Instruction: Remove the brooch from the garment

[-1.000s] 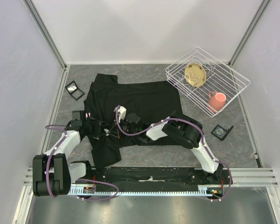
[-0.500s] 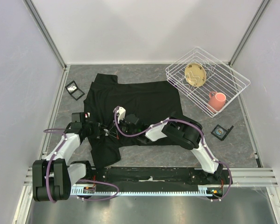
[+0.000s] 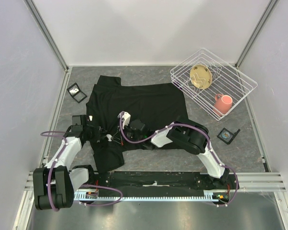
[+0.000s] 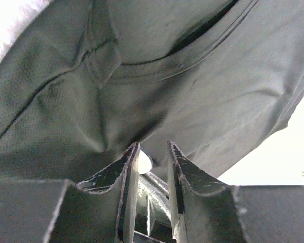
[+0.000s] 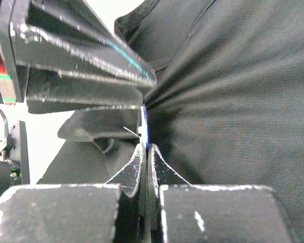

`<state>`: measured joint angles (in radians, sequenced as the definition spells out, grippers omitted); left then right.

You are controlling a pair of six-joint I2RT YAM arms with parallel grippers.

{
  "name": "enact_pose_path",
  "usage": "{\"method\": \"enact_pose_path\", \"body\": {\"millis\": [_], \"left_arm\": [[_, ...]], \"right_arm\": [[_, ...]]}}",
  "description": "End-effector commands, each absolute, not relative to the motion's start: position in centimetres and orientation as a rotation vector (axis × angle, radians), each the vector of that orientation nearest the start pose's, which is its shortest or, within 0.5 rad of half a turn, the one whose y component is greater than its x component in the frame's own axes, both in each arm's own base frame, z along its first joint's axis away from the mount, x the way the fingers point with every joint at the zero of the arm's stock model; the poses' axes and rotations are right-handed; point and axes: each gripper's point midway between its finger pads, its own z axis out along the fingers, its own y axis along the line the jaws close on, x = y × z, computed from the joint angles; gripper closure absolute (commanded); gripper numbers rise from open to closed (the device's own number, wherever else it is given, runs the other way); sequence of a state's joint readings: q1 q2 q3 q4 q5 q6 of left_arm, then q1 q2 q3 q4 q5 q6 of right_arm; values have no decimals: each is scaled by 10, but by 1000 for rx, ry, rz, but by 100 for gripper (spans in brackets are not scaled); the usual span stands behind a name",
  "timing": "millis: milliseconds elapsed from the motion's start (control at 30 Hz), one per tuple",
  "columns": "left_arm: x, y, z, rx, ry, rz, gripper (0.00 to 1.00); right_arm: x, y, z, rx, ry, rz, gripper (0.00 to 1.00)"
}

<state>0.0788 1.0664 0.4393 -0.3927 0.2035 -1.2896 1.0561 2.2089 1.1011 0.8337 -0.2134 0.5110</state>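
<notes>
The black garment [image 3: 149, 100] lies spread on the table. At its lower left part both grippers meet. My right gripper [image 5: 145, 148] is shut on the brooch [image 5: 145, 126], a thin blue-and-white disc seen edge-on with a fine pin at its left. Fabric [image 5: 233, 101] fans out in taut creases from that spot. My left gripper [image 4: 153, 147] faces it from the other side, its jaws part open with no fabric gripped between them. A pale round edge [image 4: 144, 162] shows between them. From above, the left gripper [image 3: 105, 137] and right gripper [image 3: 119, 135] almost touch, and the brooch shows as a small white disc between them.
A white wire basket [image 3: 245, 79] stands at the back right with a tan disc [image 3: 201, 76] and a pink mug [image 3: 223, 103] in it. Small black square items lie at the left [image 3: 77, 92] and right [image 3: 227, 135]. Walls close in both sides.
The left gripper's jaws have narrowed and its arm has drawn slightly to the left. The right gripper stays shut and has shifted only a little.
</notes>
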Motion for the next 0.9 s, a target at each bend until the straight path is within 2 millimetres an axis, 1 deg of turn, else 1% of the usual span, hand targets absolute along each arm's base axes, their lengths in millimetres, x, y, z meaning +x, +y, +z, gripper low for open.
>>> {"method": "enact_pose_path", "body": {"millis": [0, 100, 200, 233, 300, 333, 367, 400, 433, 467, 500, 533, 567, 600, 633, 667, 700, 733, 800, 833, 867], "left_arm": [[266, -31, 65, -1523, 2077, -568, 65], [270, -32, 75, -1482, 2075, -585, 63], [272, -39, 88, -1423, 2101, -640, 58], [272, -43, 92, -1401, 2112, -658, 53], [270, -42, 102, -1339, 2120, -653, 48], [268, -39, 103, -1328, 2125, -623, 45], [266, -38, 105, -1298, 2133, -609, 44], [262, -37, 105, -1299, 2134, -600, 44], [259, -38, 104, -1301, 2137, -600, 44], [256, -37, 101, -1330, 2135, -597, 45], [248, -37, 92, -1360, 2149, -579, 45], [245, -35, 87, -1384, 2143, -562, 46], [243, -34, 82, -1424, 2132, -557, 46], [237, -33, 71, -1464, 2135, -542, 47], [239, -32, 68, -1478, 2120, -550, 50], [240, -31, 65, -1500, 2108, -556, 52], [238, -29, 58, -1523, 2105, -552, 54], [242, -29, 55, -1537, 2101, -568, 57], [247, -25, 51, -1575, 2085, -579, 58], [245, -22, 42, -1617, 2103, -554, 59], [246, -18, 39, -1628, 2104, -540, 59]], "right_arm": [[202, 522, 48, -777, 1891, 1335, 100], [204, 522, 50, -768, 1891, 1342, 100], [206, 522, 50, -761, 1899, 1343, 100], [208, 521, 51, -751, 1902, 1335, 100], [209, 521, 55, -749, 1896, 1326, 100], [210, 519, 52, -747, 1914, 1307, 100], [214, 518, 51, -734, 1919, 1274, 100], [219, 519, 56, -741, 1907, 1247, 100], [219, 516, 48, -759, 1945, 1202, 100], [225, 514, 47, -752, 1954, 1149, 100], [228, 517, 52, -759, 1942, 1126, 100], [227, 515, 47, -795, 1955, 1070, 100], [229, 514, 46, -801, 1960, 1038, 100], [234, 516, 51, -789, 1953, 1000, 100], [231, 515, 46, -826, 1966, 956, 100], [234, 518, 51, -830, 1952, 930, 100], [237, 518, 52, -826, 1949, 889, 100], [232, 517, 46, -849, 1968, 855, 100], [236, 521, 50, -857, 1954, 805, 100], [236, 519, 47, -857, 1967, 756, 100], [236, 519, 47, -865, 1963, 726, 100]]}}
